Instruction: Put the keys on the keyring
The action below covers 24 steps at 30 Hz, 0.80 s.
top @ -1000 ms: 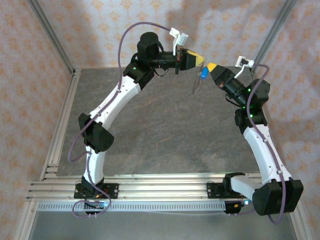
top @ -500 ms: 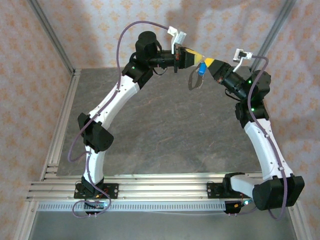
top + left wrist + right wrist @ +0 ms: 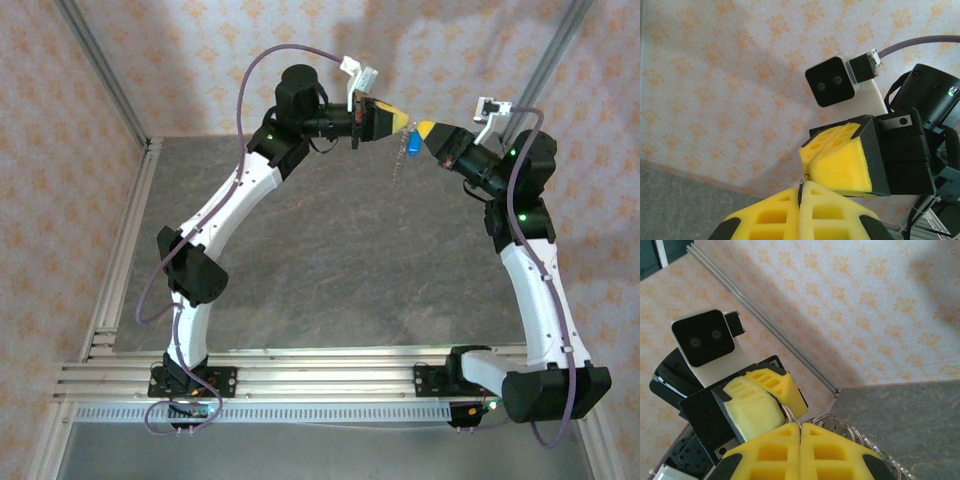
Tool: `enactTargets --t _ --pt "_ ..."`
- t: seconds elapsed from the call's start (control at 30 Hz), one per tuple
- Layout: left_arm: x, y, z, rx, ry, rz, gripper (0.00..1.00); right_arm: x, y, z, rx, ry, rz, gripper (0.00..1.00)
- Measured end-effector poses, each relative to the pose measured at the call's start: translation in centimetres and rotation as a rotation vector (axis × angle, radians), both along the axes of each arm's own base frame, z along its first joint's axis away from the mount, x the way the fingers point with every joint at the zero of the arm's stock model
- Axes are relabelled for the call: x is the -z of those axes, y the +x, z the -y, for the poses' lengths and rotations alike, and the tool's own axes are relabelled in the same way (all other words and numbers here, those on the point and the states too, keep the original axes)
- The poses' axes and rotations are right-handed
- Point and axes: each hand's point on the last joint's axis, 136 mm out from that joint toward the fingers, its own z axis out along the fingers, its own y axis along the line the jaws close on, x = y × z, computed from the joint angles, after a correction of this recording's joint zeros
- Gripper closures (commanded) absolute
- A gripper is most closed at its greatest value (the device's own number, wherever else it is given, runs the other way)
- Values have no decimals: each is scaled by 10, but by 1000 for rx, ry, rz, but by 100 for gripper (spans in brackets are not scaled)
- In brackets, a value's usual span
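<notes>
We see walls (image 3: 200, 60) covered in a peach pattern of repeating orange floral motifs, evenly lit, with a soft shadow (image 3: 400, 28) high on the back wall. The table surface (image 3: 340, 270) is mottled grey; we find aluminium rails (image 3: 320, 375) along its near and left edges and slanted metal posts (image 3: 101, 65) at the rear corners.

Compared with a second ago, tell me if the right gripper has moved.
Yes: the right gripper shifted slightly up-image, judged against the table's far edge.
</notes>
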Motion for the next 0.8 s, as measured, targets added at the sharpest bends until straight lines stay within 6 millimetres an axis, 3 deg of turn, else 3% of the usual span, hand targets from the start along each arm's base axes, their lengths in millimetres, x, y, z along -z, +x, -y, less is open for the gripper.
enactTargets --t 0.73,0.8 --pt "0 8 -7 -28 1 2 100 -8 14 -16 -73 -94 -71 100" --pt "0 10 -7 -39 3 2 93 -7 14 -16 -73 -110 -78 100"
